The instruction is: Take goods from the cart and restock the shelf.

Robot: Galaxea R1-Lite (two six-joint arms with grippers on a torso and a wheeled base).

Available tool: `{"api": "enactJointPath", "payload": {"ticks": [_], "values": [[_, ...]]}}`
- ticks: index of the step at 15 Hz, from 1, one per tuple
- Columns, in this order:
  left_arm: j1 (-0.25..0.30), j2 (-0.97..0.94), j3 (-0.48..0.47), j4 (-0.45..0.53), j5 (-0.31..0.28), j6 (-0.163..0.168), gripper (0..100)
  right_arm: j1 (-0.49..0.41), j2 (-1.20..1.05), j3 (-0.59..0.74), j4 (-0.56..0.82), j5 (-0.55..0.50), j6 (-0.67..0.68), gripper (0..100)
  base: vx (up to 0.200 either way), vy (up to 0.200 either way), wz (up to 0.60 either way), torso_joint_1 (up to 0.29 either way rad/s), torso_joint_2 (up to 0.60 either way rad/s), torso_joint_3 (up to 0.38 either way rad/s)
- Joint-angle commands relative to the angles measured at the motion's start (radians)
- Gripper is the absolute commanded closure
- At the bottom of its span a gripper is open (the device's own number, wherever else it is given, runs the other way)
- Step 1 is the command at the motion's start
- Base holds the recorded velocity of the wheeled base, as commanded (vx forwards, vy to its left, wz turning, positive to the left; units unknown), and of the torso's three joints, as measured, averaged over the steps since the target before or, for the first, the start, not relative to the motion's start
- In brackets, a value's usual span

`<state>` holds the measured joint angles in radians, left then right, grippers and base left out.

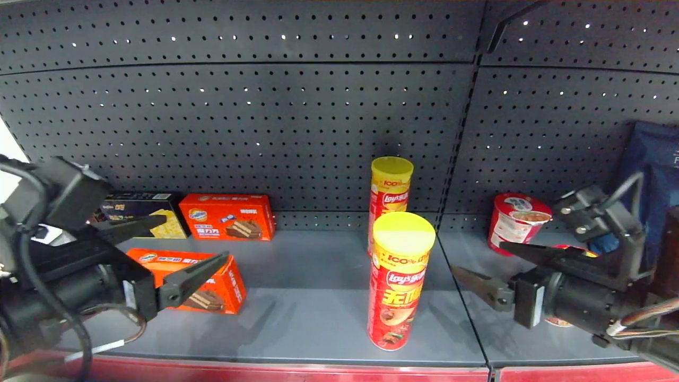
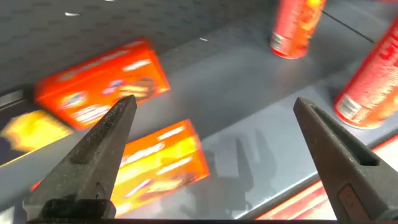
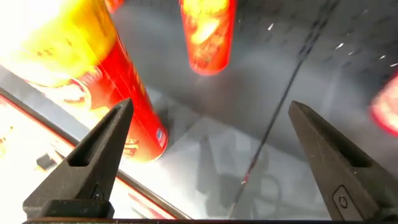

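Shelf (image 1: 318, 323) check: left claw (image 1: 196, 237) gapes wide, empty, hanging over the front box (image 1: 225, 289). Right claw (image 1: 477, 257) gapes wide, empty. Front can (image 1: 397, 281) stands upright near its tips, between both claws; rear can (image 1: 391, 191) stands beyond.

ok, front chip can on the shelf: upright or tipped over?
Upright. The front chip can stands on its base on the shelf, yellow lid facing up.

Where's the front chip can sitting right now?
In the head view the front chip can stands upright at the front of the shelf, just ahead of the rear chip can, between the nearer orange box on its left and the right pincer.
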<state>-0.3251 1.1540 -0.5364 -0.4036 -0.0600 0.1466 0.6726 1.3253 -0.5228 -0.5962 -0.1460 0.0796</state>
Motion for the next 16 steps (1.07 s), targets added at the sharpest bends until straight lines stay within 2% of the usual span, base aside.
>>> {"api": "enactJointPath", "payload": {"ticks": [1, 2, 3, 4, 6, 7, 8, 9, 10, 11, 12, 13, 15, 16], "values": [[0.146, -0.264, 0.141, 0.006, 0.0, -0.005, 0, -0.068, -0.206, 0.113, -0.005, 0.008, 0.005, 0, 0.0, 0.0, 0.0, 0.0, 0.0, 0.0], [0.176, -0.306, 0.173, 0.008, 0.0, -0.007, 0, -0.087, -0.233, 0.141, -0.007, 0.016, 0.005, 0, 0.0, 0.0, 0.0, 0.0, 0.0, 0.0], [0.251, -0.402, 0.242, 0.011, 0.0, -0.012, 0, -0.136, -0.298, 0.194, -0.008, 0.032, 0.006, 0, 0.0, 0.0, 0.0, 0.0, 0.0, 0.0], [0.297, -0.465, 0.291, 0.014, 0.003, -0.013, 0, -0.169, -0.336, 0.213, -0.008, 0.034, 0.006, 0, 0.0, 0.0, 0.0, 0.0, 0.0, 0.0], [0.331, -0.616, 0.377, 0.037, 0.06, -0.013, 0, -0.258, -0.405, 0.23, -0.004, 0.034, 0.006, 0, 0.0, 0.0, 0.0, 0.0, 0.0, 0.0], [0.331, -0.692, 0.394, 0.094, 0.094, -0.012, 0, -0.289, -0.436, 0.237, -0.002, 0.034, 0.005, 0, 0.0, 0.0, 0.0, 0.0, 0.0, 0.0], [0.331, -0.769, 0.394, 0.166, 0.114, -0.012, 0, -0.306, -0.466, 0.244, 0.004, 0.032, 0.0, 0, 0.0, 0.0, 0.0, 0.0, 0.0, 0.0], [0.331, -0.955, 0.38, 0.384, 0.124, -0.012, 0, -0.346, -0.535, 0.271, 0.018, 0.026, -0.003, 0, 0.0, 0.0, 0.0, 0.0, 0.0, 0.0], [0.333, -1.079, 0.366, 0.522, 0.127, -0.012, 0, -0.398, -0.581, 0.294, 0.039, 0.016, -0.011, 0, 0.0, 0.0, 0.0, 0.0, 0.0, 0.0], [0.33, -1.154, 0.363, 0.611, 0.149, -0.009, 0, -0.433, -0.637, 0.325, 0.068, 0.002, -0.021, 0, 0.0, 0.0, 0.0, 0.0, 0.0, 0.0], [0.33, -1.154, 0.357, 0.62, 0.193, -0.01, 0, -0.449, -0.699, 0.36, 0.107, -0.017, -0.03, 0, 0.0, 0.0, 0.0, 0.0, 0.0, 0.0], [0.33, -1.154, 0.355, 0.603, 0.2, -0.015, 0, -0.453, -0.749, 0.382, 0.141, -0.038, -0.043, 0, 0.0, 0.0, 0.0, 0.0, 0.0, 0.0], [0.33, -1.154, 0.447, 0.56, 0.193, -0.002, 0, -0.469, -0.974, 0.432, 0.305, -0.075, -0.096, 0, 0.0, 0.0, 0.0, 0.0, 0.0, 0.0], [0.33, -1.154, 0.481, 0.474, 0.18, -0.002, 0, -0.492, -1.051, 0.431, 0.377, -0.073, -0.098, 0, 0.0, 0.0, 0.0, 0.0, 0.0, 0.0]]}}
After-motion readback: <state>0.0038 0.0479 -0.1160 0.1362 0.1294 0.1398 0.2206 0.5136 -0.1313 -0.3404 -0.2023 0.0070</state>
